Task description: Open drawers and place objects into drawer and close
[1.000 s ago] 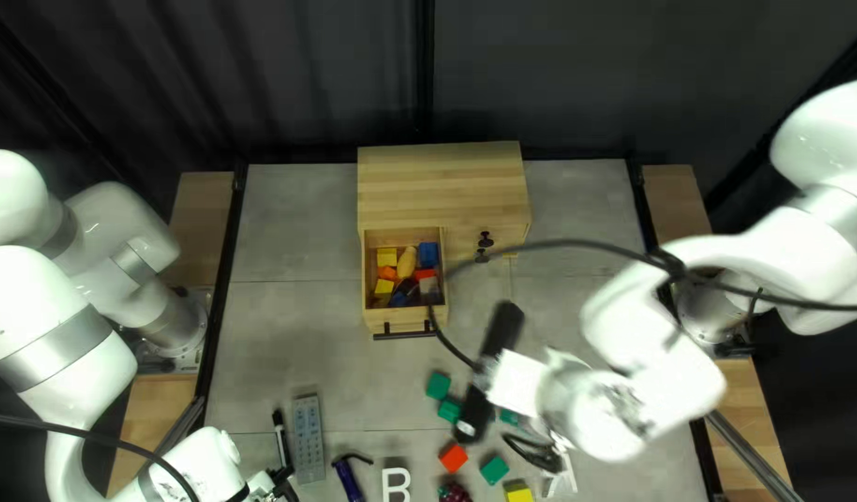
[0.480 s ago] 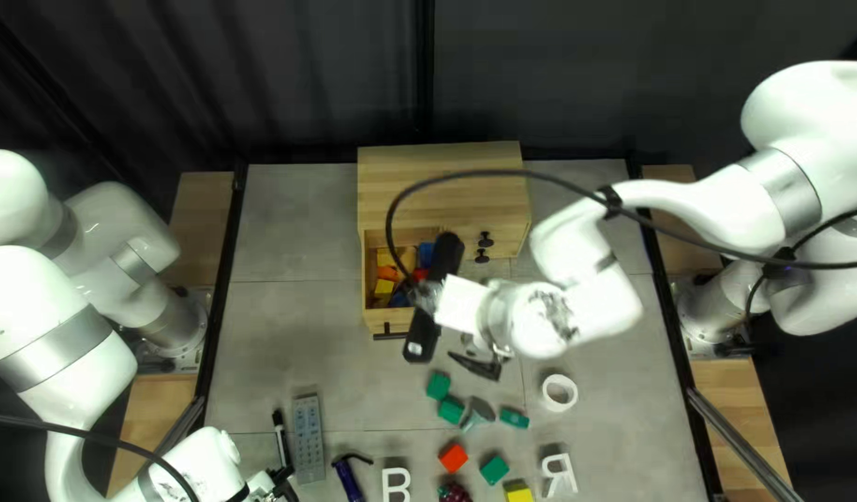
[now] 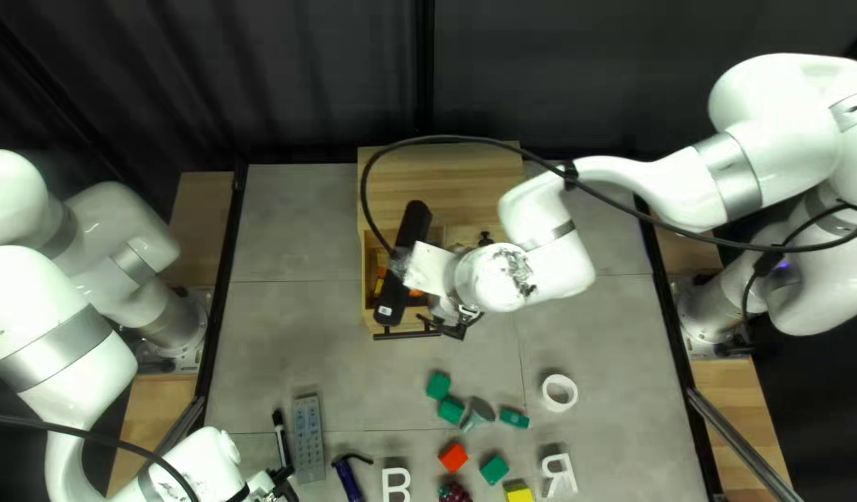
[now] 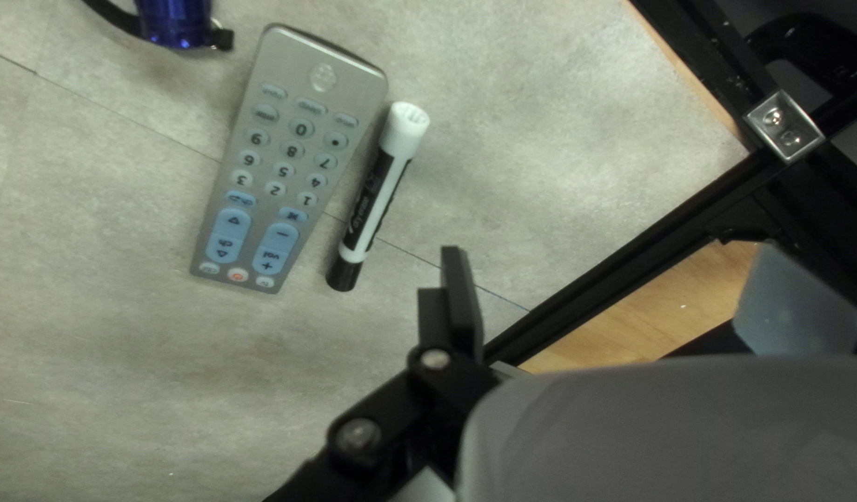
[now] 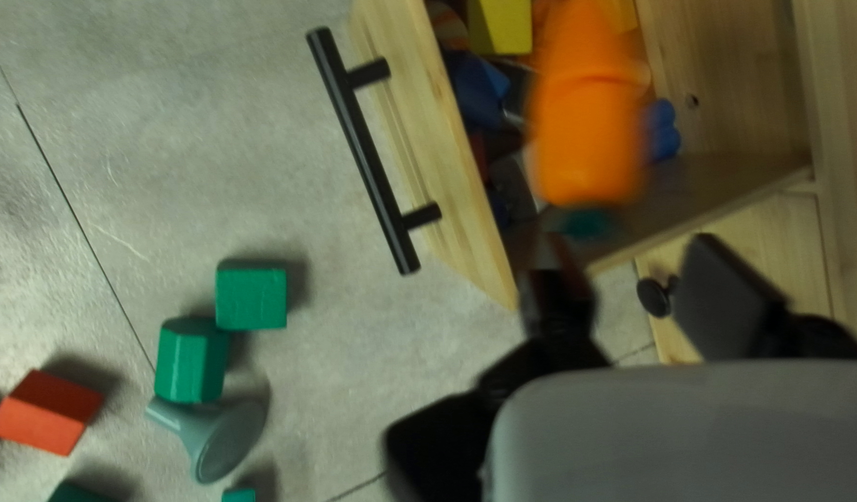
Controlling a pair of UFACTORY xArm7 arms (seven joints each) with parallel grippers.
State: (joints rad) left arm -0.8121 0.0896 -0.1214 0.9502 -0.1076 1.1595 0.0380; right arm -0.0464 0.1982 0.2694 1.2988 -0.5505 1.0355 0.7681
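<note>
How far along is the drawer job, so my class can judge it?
Done: the drawer is open, with a yellow block and more inside.
In hand: an orange toy over the drawer, beyond my open right gripper, probably being dropped in.
Remaining: green blocks, remote and marker lie outside, perhaps to go in; then the drawer needs closing.

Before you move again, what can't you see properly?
- Orange toy: too blurred in the right wrist view to name.
- Toys in the drawer: my right arm hides most in the top left view; the orange toy covers some in the right wrist view.
- Blue thing: cut off by the left wrist view's edge.
- Dark red thing: cut off by the top left view's edge.
</note>
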